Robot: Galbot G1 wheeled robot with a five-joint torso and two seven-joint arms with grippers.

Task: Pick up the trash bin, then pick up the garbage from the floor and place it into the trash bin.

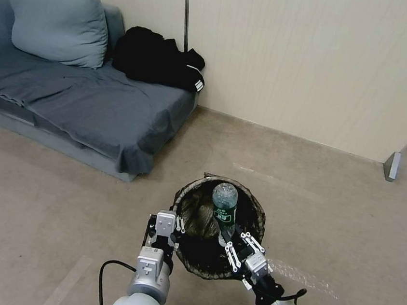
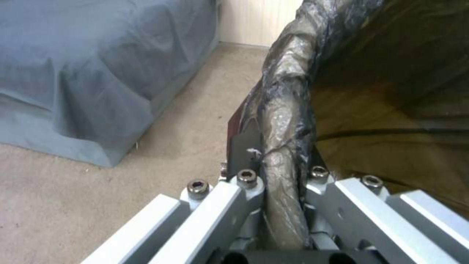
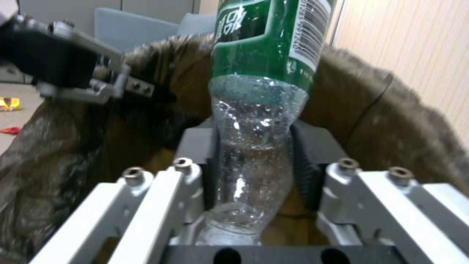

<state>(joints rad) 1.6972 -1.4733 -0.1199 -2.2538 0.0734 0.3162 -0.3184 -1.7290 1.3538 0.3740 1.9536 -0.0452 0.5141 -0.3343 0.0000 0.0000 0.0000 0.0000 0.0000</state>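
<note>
The bottle has a green label. A white barcode strip on it shows small numbers, about "01285 9912401". The big white letters cannot be read.

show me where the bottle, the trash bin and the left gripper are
bottle [image 1: 224, 207]: head view, on its green label, above the bin's opening.
trash bin [image 1: 255, 209]: head view, on the liner folded over its far rim.
left gripper [image 2: 281, 176]: left wrist view, between its fingertips, clamped on the bin's rim.
</note>
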